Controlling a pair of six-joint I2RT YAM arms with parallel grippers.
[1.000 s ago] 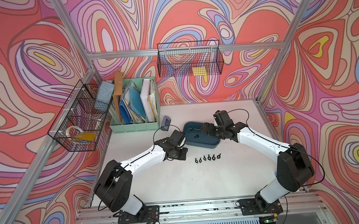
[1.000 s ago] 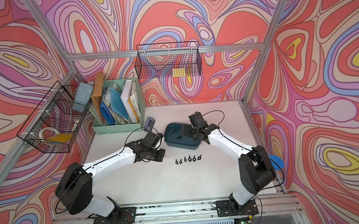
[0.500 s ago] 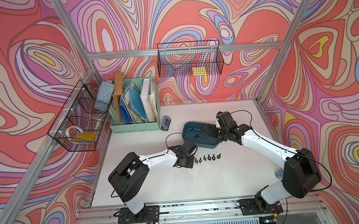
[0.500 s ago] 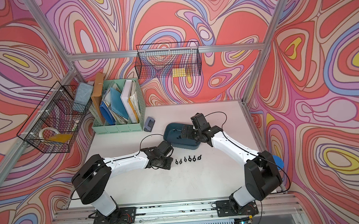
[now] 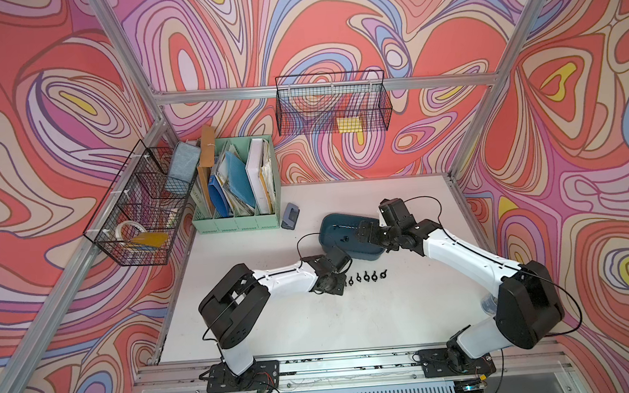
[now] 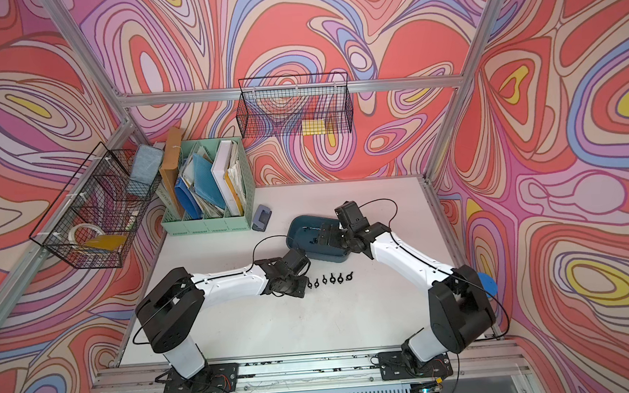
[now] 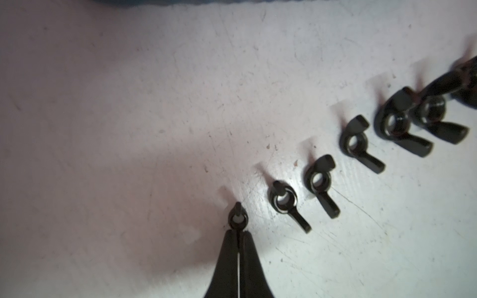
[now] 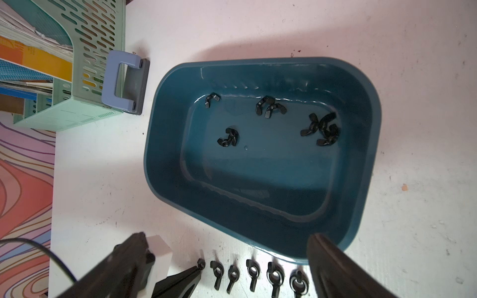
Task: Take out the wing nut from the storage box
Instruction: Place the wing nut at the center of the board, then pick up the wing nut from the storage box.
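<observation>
Dark teal storage box (image 8: pixel 366 123) on a white table (image 8: pixel 413 77), loose black nuts (image 8: pixel 228 138) scattered on its floor, right gripper (image 8: pixel 228 238) fingers spread wide, row of nuts (image 8: pixel 253 273) beside the box, left gripper (image 8: pixel 196 270) tips pinching the end wing nut (image 8: pixel 201 263), blue hole punch (image 8: pixel 124 82) beside a mint-green file organiser (image 8: pixel 85 85).

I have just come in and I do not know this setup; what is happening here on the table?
The left gripper is shut on a wing nut, at the end of a row of seven wing nuts lying on the table. The right gripper, open, hovers over the storage box, where several wing nuts lie.
</observation>
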